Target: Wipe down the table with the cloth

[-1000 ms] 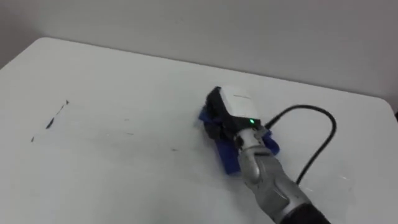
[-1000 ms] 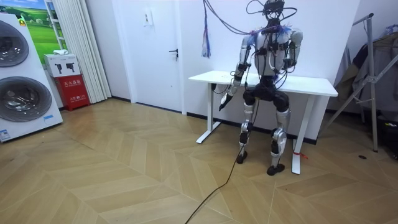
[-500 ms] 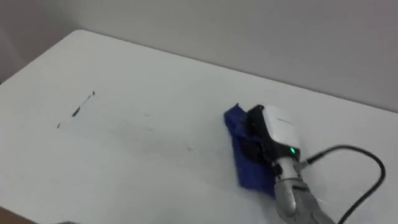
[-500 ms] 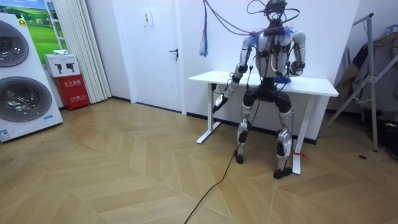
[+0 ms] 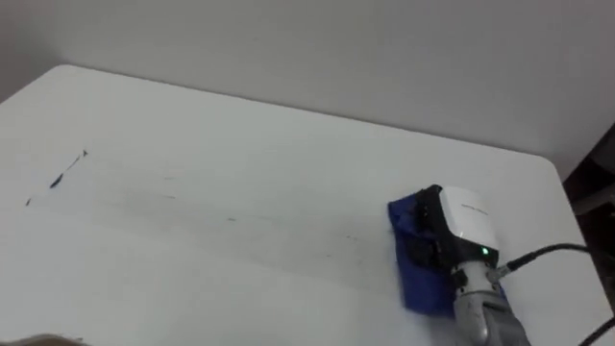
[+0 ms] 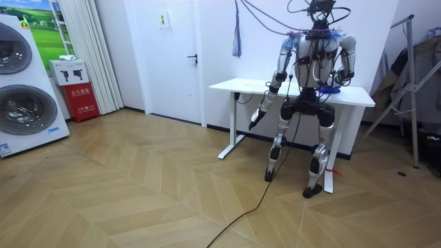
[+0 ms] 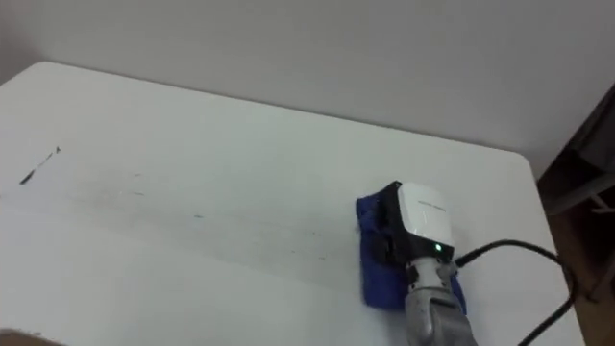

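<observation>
White table (image 5: 240, 144), blue cloth (image 5: 410, 281) flat near its right end, dark marks (image 5: 58, 179) far left

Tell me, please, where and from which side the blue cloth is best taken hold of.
Probably its left strip, from the robot's left: the blue cloth lies flat on the table, and the right hand covers its right part.

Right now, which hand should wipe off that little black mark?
Right. The right hand rests on the blue cloth; the left hand hangs below the table, far from the cloth. The black mark lies far left, so expect a long sweep.
</observation>
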Available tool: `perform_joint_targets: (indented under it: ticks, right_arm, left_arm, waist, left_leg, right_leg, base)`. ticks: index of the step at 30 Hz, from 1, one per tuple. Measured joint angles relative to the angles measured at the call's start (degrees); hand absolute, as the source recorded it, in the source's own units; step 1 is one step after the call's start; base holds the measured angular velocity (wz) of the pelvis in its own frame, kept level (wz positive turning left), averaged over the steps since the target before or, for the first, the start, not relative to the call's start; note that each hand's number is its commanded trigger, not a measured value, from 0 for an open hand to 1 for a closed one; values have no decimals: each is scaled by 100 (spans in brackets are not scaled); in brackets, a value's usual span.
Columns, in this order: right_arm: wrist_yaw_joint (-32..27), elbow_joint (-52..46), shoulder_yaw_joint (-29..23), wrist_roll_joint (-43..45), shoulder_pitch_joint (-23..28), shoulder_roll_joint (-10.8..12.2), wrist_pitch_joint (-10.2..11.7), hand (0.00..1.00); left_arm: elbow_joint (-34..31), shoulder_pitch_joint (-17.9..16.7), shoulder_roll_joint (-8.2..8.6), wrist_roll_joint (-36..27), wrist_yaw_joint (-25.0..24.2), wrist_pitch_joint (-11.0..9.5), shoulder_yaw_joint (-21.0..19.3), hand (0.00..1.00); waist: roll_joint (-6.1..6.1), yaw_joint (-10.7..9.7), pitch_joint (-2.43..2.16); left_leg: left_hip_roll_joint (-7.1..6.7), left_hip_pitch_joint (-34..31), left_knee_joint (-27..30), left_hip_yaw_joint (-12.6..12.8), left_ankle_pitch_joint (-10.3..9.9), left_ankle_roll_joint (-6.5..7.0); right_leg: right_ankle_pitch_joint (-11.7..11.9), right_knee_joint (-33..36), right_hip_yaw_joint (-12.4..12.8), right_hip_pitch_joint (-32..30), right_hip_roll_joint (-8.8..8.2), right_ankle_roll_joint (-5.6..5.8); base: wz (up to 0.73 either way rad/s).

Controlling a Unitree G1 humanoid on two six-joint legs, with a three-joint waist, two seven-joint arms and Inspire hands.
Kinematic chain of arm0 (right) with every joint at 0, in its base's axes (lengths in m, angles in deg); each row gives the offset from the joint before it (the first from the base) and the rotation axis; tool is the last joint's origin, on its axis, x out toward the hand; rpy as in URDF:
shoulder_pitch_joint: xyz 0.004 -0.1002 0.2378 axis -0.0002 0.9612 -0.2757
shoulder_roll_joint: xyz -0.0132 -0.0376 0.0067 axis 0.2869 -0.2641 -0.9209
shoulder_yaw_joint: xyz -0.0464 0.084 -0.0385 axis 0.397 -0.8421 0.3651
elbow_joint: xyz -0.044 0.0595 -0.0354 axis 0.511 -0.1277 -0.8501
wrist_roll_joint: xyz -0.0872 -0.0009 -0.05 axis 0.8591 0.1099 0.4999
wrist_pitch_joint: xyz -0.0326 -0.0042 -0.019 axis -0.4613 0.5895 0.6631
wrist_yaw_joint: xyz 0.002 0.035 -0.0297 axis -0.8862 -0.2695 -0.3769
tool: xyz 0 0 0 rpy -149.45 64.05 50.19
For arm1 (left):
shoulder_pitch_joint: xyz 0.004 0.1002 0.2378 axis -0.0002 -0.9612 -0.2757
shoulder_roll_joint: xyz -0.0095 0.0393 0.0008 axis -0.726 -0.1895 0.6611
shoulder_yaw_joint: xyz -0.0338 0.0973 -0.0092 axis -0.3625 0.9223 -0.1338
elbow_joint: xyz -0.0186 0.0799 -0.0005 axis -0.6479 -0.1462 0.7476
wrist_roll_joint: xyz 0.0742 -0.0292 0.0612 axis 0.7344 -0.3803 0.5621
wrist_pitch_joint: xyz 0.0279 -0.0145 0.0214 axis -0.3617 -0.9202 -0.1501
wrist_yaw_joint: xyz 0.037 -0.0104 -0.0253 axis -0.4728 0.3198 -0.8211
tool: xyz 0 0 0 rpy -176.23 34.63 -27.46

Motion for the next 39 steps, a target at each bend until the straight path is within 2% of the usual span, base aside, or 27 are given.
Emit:
perform_joint_targets:
  ticks: [1,3,5,7,11,13,14,15,16,17,18,19,23,26,30,33,35,39]
  right_arm:
    - [46,2,54,57,-98,30,-18,100]
    - [277,3,291,311,-456,205,-168,100]
    - [348,-63,523,390,-525,207,-210,100]
    - [383,-66,688,363,-573,212,-227,100]
    - [553,-43,831,388,-588,264,-317,100]
    - [569,-30,817,409,-587,330,-385,100]
    - [573,-34,821,420,-586,360,-391,96]
    - [573,-40,827,420,-586,360,-390,81]
    - [573,-47,831,420,-586,361,-391,54]
    - [575,-67,831,421,-576,354,-394,47]
    - [586,-113,819,435,-566,343,-424,17]
    - [598,-152,812,450,-558,337,-452,0]
    - [668,-259,764,507,-513,305,-518,0]
    - [750,-496,760,540,-296,148,-518,0]
    - [815,-723,765,586,-114,137,-504,0]
    - [811,-768,731,514,15,134,-487,0]
    - [791,-773,680,405,92,133,-439,0]
    - [810,-1019,571,286,278,104,-360,0]
  left_arm:
    - [-1,2,6,-3,-19,0,-23,0]
    - [-12,66,45,1,-21,28,-22,0]
    - [-200,136,47,1,-21,65,-6,0]
    - [-415,257,46,-1,-15,71,-1,0]
    - [-499,732,38,-127,61,20,121,0]
    - [-500,847,22,-266,82,-25,223,0]
    - [-496,938,25,-356,86,-45,271,0]
    - [-491,952,25,-380,86,-44,307,0]
    - [-490,963,30,-429,85,-44,353,0]
    - [-481,968,29,-470,86,-46,367,0]
    - [-467,958,28,-512,97,-46,366,0]
    - [-457,947,28,-517,103,-46,366,0]
    - [-417,828,26,-697,103,-46,372,0]
    - [-421,790,26,-798,103,-47,374,0]
    - [-423,751,30,-799,129,-48,374,0]
    - [-477,747,43,-795,153,-79,374,0]
    - [-476,704,67,-786,157,-106,371,0]
    - [-474,678,47,-779,162,-107,358,0]
  waist:
    - [-1,44,5]
    - [1,115,43]
    - [-64,75,33]
    - [-99,59,37]
    - [-212,51,-8]
    - [-285,7,5]
    - [-320,-47,13]
    - [-322,-79,14]
    - [-321,-101,14]
    - [-323,-107,15]
    - [-330,-115,20]
    - [-330,-120,24]
    - [-343,-159,28]
    - [-390,-152,10]
    - [-410,-269,5]
    - [-414,-319,4]
    - [-410,-349,1]
    - [-414,-413,-4]
  left_leg:
    - [-49,20,-67,0,18,13]
    - [-146,68,-361,14,192,33]
    - [-220,60,-582,-40,320,36]
    - [-251,64,-667,-94,363,62]
    - [-320,108,-789,-173,438,44]
    - [-333,103,-791,-204,437,46]
    - [-336,89,-786,-211,437,47]
    - [-336,84,-782,-219,436,48]
    - [-343,80,-782,-222,434,52]
    - [-349,77,-790,-222,434,54]
    - [-361,78,-807,-236,435,55]
    - [-365,79,-809,-245,435,55]
    - [-416,82,-815,-403,436,57]
    - [-423,85,-816,-411,435,58]
    - [-446,108,-815,-484,438,61]
    - [-450,187,-837,-509,433,68]
    - [-498,264,-883,-516,400,124]
    - [-537,254,-885,-515,391,139]
  right_leg:
    - [31,-11,110,-47,21,39]
    - [177,-179,280,-122,65,85]
    - [267,-322,267,-149,63,18]
    - [312,-415,235,-137,70,-29]
    - [348,-463,192,-102,39,-35]
    - [352,-476,191,-77,41,-29]
    - [366,-505,185,-30,46,-17]
    - [386,-548,170,-7,52,-11]
    - [413,-596,168,6,55,-1]
    - [434,-635,168,16,58,9]
    - [450,-666,170,20,59,13]
    - [453,-673,169,23,59,15]
    - [486,-763,157,81,80,20]
    - [486,-766,156,56,78,21]
    - [489,-795,158,164,91,25]
    - [490,-885,328,260,171,28]
    - [489,-901,440,304,166,28]
    - [494,-960,544,310,172,36]
  base:
    - [-37]
    - [-24]
    - [12]
    - [19]
    - [5]
    - [-2]
    - [6]
    - [5]
    - [0]
    - [0]
    - [0]
    - [3]
    - [6]
    - [2]
    - [9]
    - [11]
    - [2]
    - [0]
